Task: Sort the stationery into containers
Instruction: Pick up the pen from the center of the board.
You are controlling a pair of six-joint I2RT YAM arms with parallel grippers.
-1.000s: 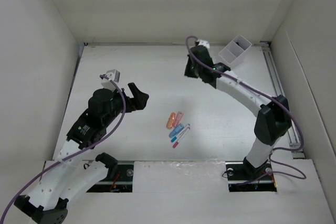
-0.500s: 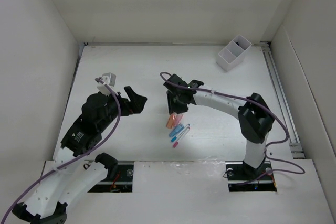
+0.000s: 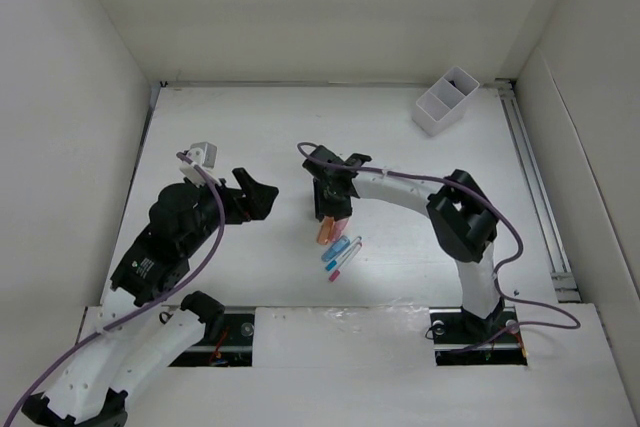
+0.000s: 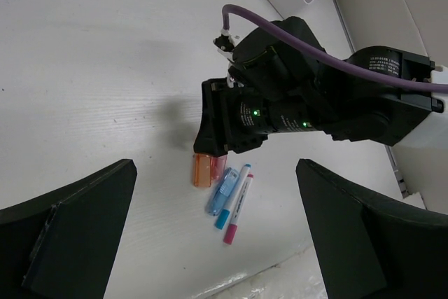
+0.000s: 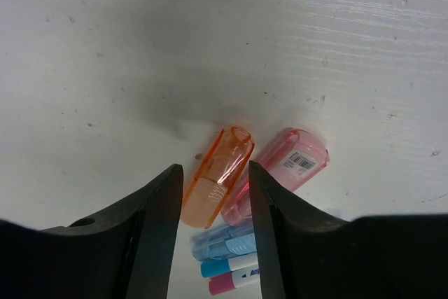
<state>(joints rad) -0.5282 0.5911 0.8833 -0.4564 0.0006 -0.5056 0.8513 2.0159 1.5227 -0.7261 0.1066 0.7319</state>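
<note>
Stationery on the white surface [image 3: 230, 127], five pieces in one cluster near its middle: one stubby orange piece [image 5: 213, 180], one stubby pink piece [image 5: 290, 162], one pale blue piece [image 5: 224, 241], and two thin white pens, a blue-tipped pen [image 4: 236, 197] and a pink-tipped pen [image 4: 239, 209]. The orange and pink pieces lie side by side, touching; the blue piece and both pens lie just beside them, nearer the arms.

One white three-compartment box [image 3: 447, 99] stands at the far right corner, well apart from the cluster.

The right claw [image 3: 329, 213] points down over the cluster, about half open. Its fingers [image 5: 157, 229] straddle the orange piece and sit close against its sides; contact cannot be told. The pink piece lies outside the right-hand finger.

The left claw [image 3: 257, 196] hangs wide apart to the left, holding nothing.
</note>
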